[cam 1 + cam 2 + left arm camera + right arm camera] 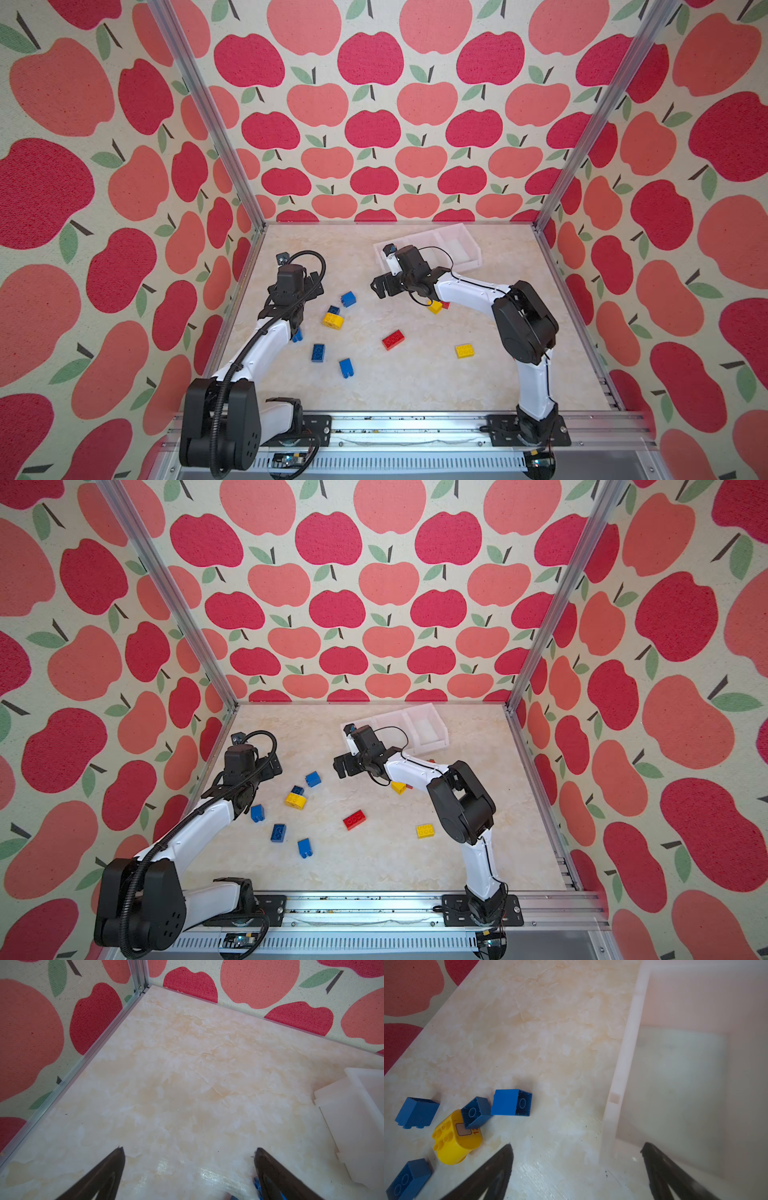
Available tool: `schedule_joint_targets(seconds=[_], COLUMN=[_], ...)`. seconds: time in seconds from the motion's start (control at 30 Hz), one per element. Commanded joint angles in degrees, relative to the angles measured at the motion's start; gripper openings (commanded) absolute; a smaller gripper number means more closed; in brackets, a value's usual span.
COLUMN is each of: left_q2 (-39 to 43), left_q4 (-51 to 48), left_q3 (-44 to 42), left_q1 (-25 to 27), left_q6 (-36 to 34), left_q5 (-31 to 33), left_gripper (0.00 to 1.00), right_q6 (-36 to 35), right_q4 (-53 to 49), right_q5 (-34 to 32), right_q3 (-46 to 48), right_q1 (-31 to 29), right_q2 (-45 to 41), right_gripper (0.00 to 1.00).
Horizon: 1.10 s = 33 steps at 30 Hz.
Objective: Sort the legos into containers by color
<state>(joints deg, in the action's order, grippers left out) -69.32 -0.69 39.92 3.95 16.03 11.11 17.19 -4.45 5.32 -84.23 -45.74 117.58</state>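
Note:
Loose legos lie on the marble floor in both top views: blue ones (pixel 348 299) (pixel 318 353) (pixel 345 368), yellow ones (pixel 333 320) (pixel 464 350) (pixel 434 306) and a red one (pixel 393 339). The white containers (pixel 457 245) stand at the back right. My left gripper (pixel 296 322) (pixel 189 1149) points down, open and holding nothing, with a blue brick (pixel 256 1183) beside one finger. My right gripper (pixel 380 286) (pixel 577 1145) hangs open and holding nothing at the containers' near-left corner (pixel 623 1084). The right wrist view shows blue bricks (pixel 510 1102) and a yellow brick (pixel 454 1138) off to one side.
Apple-patterned walls with aluminium posts (pixel 216 137) enclose the floor on three sides. A metal rail (pixel 415 428) carrying both arm bases runs along the front. A small red piece (pixel 445 305) peeks out beside the right arm.

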Motion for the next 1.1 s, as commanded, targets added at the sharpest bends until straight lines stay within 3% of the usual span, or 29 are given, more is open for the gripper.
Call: schedule_joint_targets(seconds=[0.0, 0.5, 0.7, 0.8, 1.07], left_q2=[1.2, 0.5, 0.3, 0.0, -0.6], left_q4=[-2.5, -3.1, -3.0, -3.1, -2.8], left_q3=[-1.0, 0.3, 0.3, 0.6, 1.4], left_q1=[-0.6, -1.2, -1.2, -1.0, 0.2], left_q6=[1.2, 1.7, 2.5, 2.8, 2.9], left_q5=[-1.0, -1.7, -2.3, -2.6, -2.6], left_gripper=[0.99, 0.99, 0.99, 0.99, 0.99], right_q6=[3.7, 10.6, 9.4, 6.3, -4.5], right_q4=[-1.5, 3.4, 0.0, -4.2, -16.8], right_q5=[4.5, 15.0, 16.8, 14.8, -1.8], right_q3=[-2.9, -12.2, -19.4, -21.2, -16.4], right_q1=[0.1, -0.2, -0.6, -0.5, 2.7], right_q2=[2.2, 10.7, 14.4, 12.8, 1.1], right_gripper=[0.99, 0.99, 0.99, 0.99, 0.94])
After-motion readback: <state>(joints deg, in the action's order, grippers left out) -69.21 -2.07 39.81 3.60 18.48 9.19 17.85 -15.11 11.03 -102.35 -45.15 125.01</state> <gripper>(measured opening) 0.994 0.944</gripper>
